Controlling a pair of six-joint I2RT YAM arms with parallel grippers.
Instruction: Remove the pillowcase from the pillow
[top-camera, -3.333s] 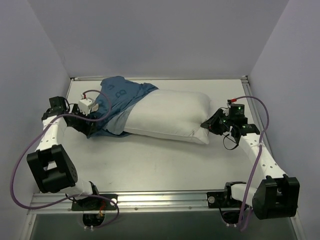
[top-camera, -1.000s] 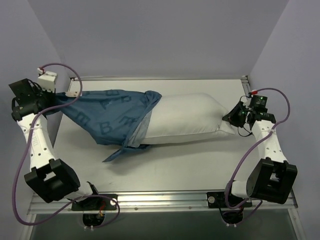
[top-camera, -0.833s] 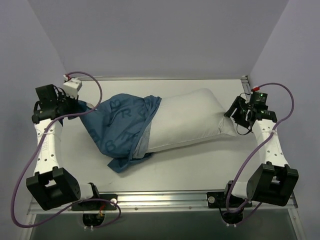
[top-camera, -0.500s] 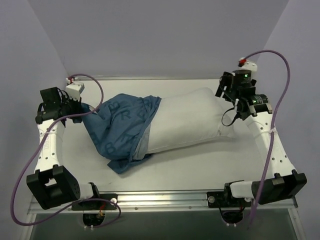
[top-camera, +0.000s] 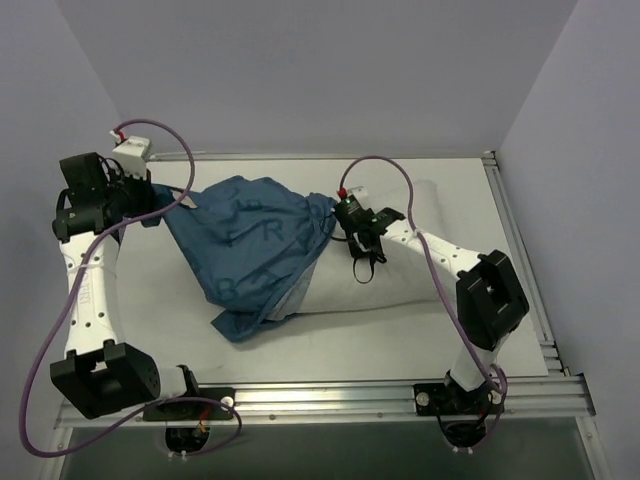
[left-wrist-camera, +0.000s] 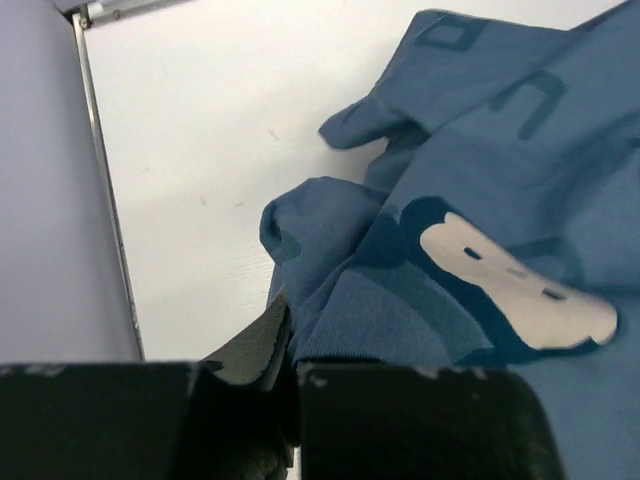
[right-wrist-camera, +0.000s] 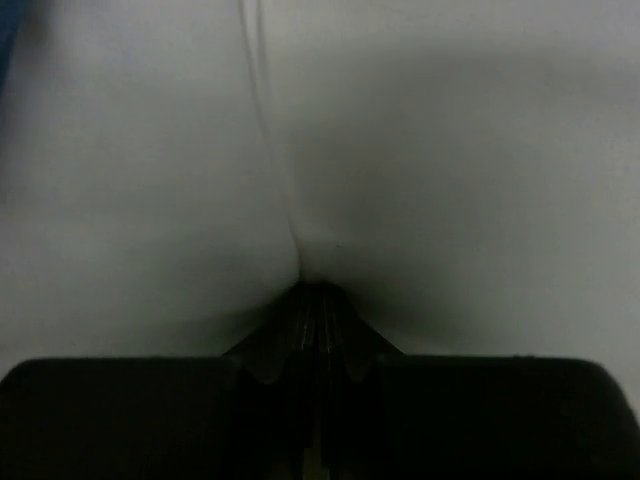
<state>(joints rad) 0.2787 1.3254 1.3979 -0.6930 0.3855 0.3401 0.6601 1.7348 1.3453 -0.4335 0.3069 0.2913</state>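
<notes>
Right gripper (right-wrist-camera: 318, 292) pinches the pillow (right-wrist-camera: 420, 150) — white fabric puckered at its tips, pillowcase (top-camera: 250, 235) just beside.

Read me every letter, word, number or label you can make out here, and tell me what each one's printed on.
"R": a dark-blue letter printed on the pillowcase, seen in the top view.
Other letters on the pillowcase: single printed letters, too blurred or folded to read for sure in either view.
Pillow: plain white, no text visible.
No words, brands or numbers can be read anywhere else.
</notes>
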